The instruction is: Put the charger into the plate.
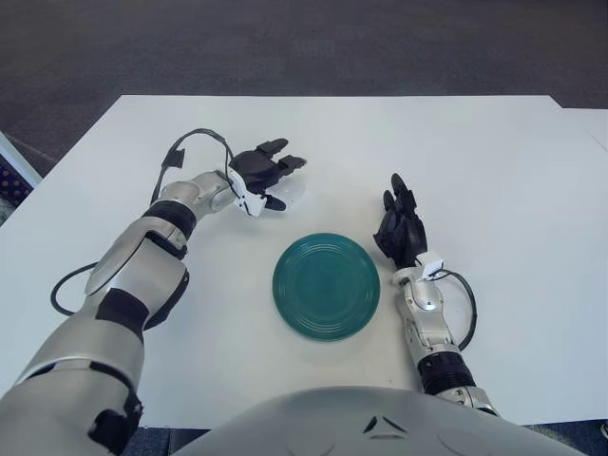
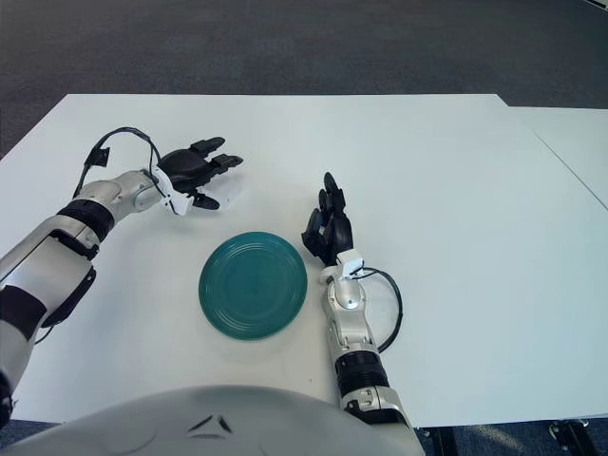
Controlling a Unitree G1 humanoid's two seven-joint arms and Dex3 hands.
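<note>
beyond the green plate [image 1: 326,288], left robot hand [image 1: 266,174] hovers open-fingered over the small white charger [image 1: 293,196].

A wide, flat white desk [image 1: 494,180] with a smooth matte top fills most of both views. Its far edge runs straight across the upper part of the scene. Beyond the desk lies dark grey carpeted floor [image 1: 304,43], speckled in texture, stretching to the top of the views. At the right, a second white surface [image 2: 579,142] sits just beside the desk, parted from it by a thin seam.
</note>
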